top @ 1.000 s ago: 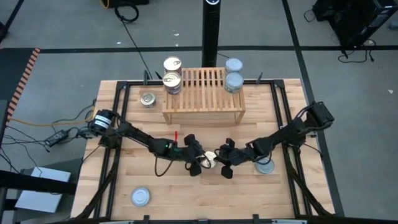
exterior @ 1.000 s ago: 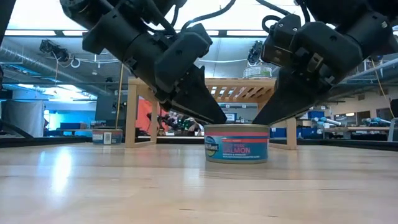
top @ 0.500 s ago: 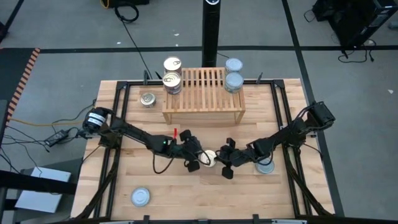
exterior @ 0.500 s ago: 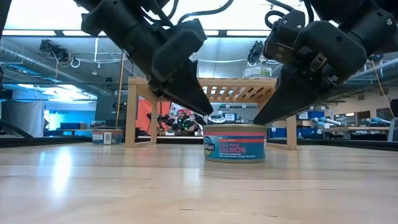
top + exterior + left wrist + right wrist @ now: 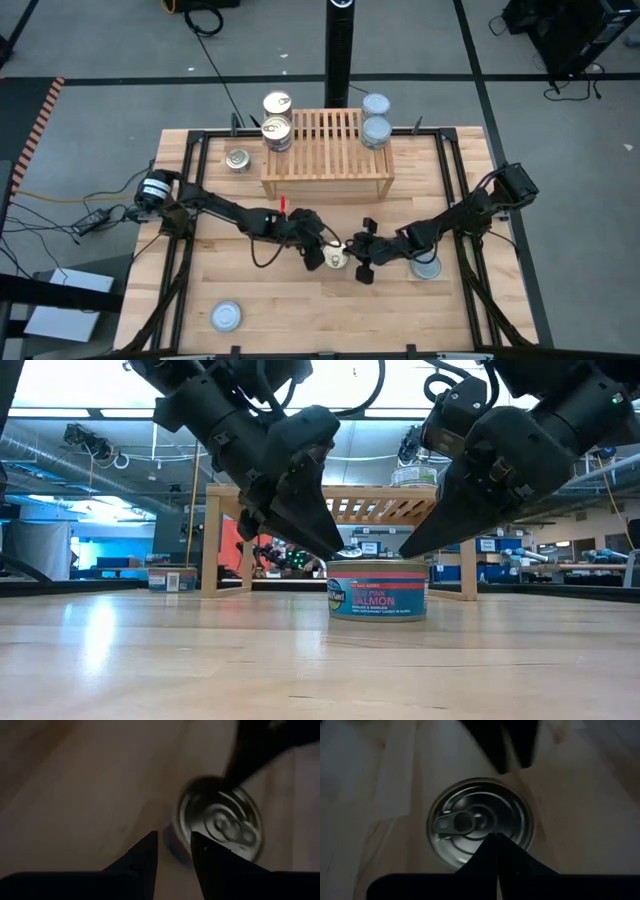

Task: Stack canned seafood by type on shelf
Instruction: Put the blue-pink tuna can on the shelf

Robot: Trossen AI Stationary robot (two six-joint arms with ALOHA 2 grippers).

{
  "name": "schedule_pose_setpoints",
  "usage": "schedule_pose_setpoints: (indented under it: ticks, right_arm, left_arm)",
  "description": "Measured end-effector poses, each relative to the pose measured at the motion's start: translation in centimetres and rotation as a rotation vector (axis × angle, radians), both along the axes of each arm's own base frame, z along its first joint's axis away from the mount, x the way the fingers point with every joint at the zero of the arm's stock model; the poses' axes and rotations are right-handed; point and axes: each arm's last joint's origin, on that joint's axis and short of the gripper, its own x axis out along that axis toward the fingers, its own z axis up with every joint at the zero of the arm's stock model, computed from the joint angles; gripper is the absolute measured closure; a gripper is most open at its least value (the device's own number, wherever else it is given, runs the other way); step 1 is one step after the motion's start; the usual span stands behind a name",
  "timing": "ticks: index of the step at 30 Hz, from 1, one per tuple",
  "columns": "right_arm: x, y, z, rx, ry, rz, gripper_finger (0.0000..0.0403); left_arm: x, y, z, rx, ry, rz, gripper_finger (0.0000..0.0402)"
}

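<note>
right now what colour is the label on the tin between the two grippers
Teal blue with a salmon-pink band along the top, on the salmon tin; it shows best in the low view.

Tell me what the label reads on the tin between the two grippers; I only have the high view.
Observer: In the low view the tin reads salmon.
Operator: Is the right gripper shut?
Observer: Yes; its wrist view shows it closed to a point above the lid.
Operator: And the left gripper?
Observer: Its wrist view shows its fingers slightly apart by the tin's rim.
</note>
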Motion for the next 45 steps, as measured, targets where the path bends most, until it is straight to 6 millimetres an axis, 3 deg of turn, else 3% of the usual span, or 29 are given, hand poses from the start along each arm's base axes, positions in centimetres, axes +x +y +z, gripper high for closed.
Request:
schedule_pose_setpoints:
  ticks: [34, 45]
  right_arm:
    - [0.6, -0.2, 0.6, -0.021, -0.073, 0.01, 0.0396]
    - [0.6, -0.1, 0.6, -0.027, -0.079, 0.017, 0.0396]
  left_arm:
    - [0.5, 0.4, 0.2, -0.111, -0.04, 0.031, 0.0281]
    - [1.3, 0.4, -1.6, -0.128, -0.034, 0.027, 0.0281]
